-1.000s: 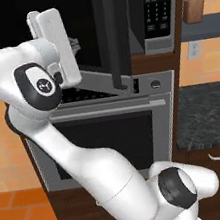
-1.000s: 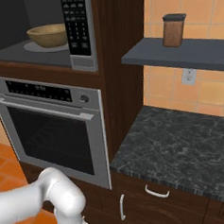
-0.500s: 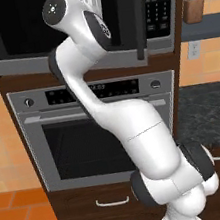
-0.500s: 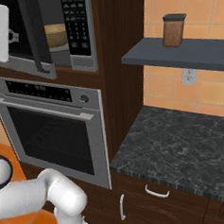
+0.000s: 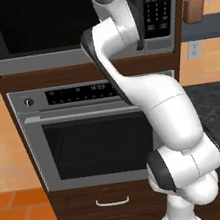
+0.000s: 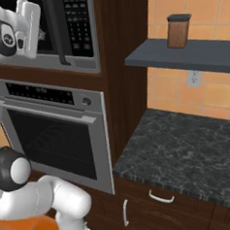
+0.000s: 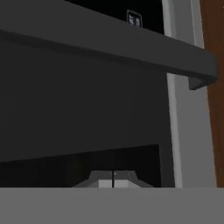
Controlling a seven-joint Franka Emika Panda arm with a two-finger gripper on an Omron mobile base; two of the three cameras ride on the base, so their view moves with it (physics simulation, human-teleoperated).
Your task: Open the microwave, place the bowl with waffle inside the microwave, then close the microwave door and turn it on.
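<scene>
Step in hand: the microwave door [image 5: 61, 18] stood shut, flush with the frame, so the closing looked done and the keypad [image 5: 157, 2] came next.
Pincer: the pincer [image 7: 113, 183] had its tips pressed together, holding nothing, right up against the dark glass beside the long black handle [image 7: 105, 43].
Arm: it reached up from the base to the microwave [image 6: 74, 27], the hand level with the door's right part, just left of the keypad.
Bowl and waffle: behind the shut door by my judgement; the dark glass hid them both, so I could not check.
Doing it well: I would keep the tips together as one blunt point, draw off the glass, shift right past the handle, and press squarely on a single start button; the buttons sat close, so a slanted push could catch two.
Risk: the handle stood out between hand and keypad and might snag the tips.
Change: a second before, the door hung wide open with the bowl plain inside; half a second before, it was nearly closed; now it was fully shut.
Nearby: the oven [image 5: 101, 134] below, a brown canister [image 6: 178, 31] on the shelf [image 6: 181, 56] to the right, above the worktop [image 6: 187, 146].
</scene>
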